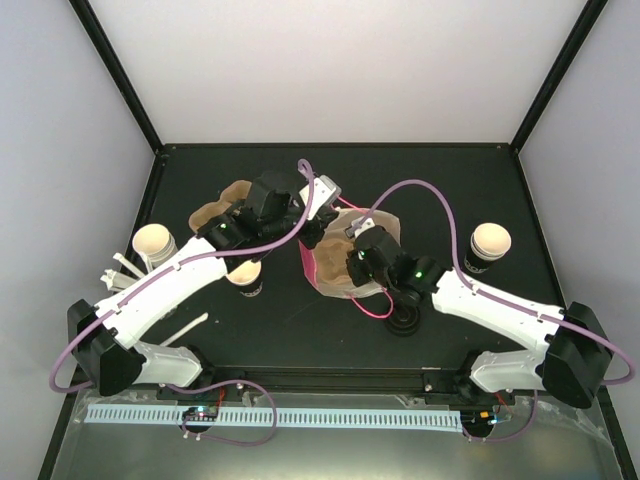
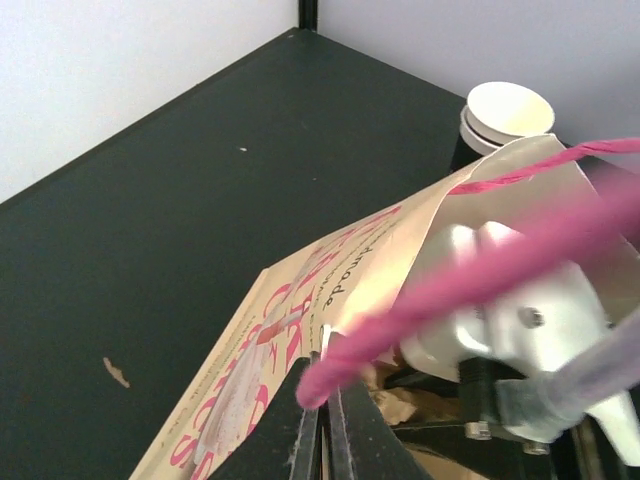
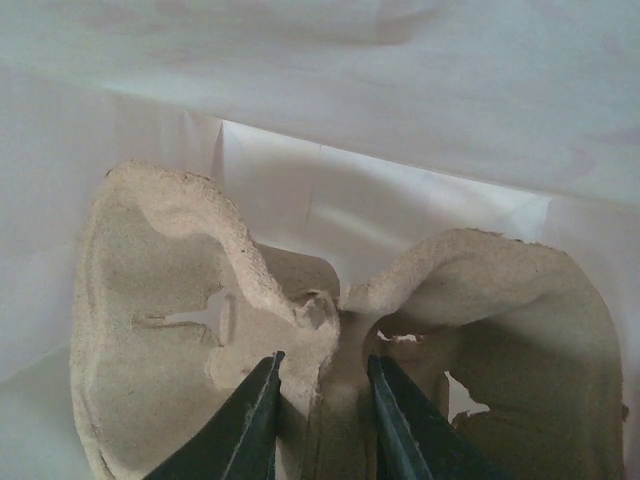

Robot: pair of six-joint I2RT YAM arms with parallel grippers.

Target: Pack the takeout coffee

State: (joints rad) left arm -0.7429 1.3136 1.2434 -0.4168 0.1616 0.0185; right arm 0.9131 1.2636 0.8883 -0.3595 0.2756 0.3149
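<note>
A paper bag (image 1: 333, 268) with pink print stands at the table's middle. My left gripper (image 1: 312, 232) is shut on the bag's rim beside its pink cord handle (image 2: 480, 275); in the left wrist view the gripper (image 2: 325, 400) pinches the printed bag wall (image 2: 300, 290). My right gripper (image 1: 354, 262) reaches into the bag. In the right wrist view the gripper (image 3: 322, 375) holds the centre ridge of the brown pulp tray (image 3: 150, 300) inside the white bag interior (image 3: 400, 120); both pockets are empty. Three coffee cups stand outside: far left (image 1: 155, 243), under my left arm (image 1: 243, 275), right (image 1: 490, 243).
A second brown pulp piece (image 1: 222, 208) lies behind my left arm. White stirrers (image 1: 125, 270) lie at the left and one (image 1: 187, 327) near the front. A black round object (image 1: 403, 322) sits by my right arm. The right cup also shows in the left wrist view (image 2: 508, 112).
</note>
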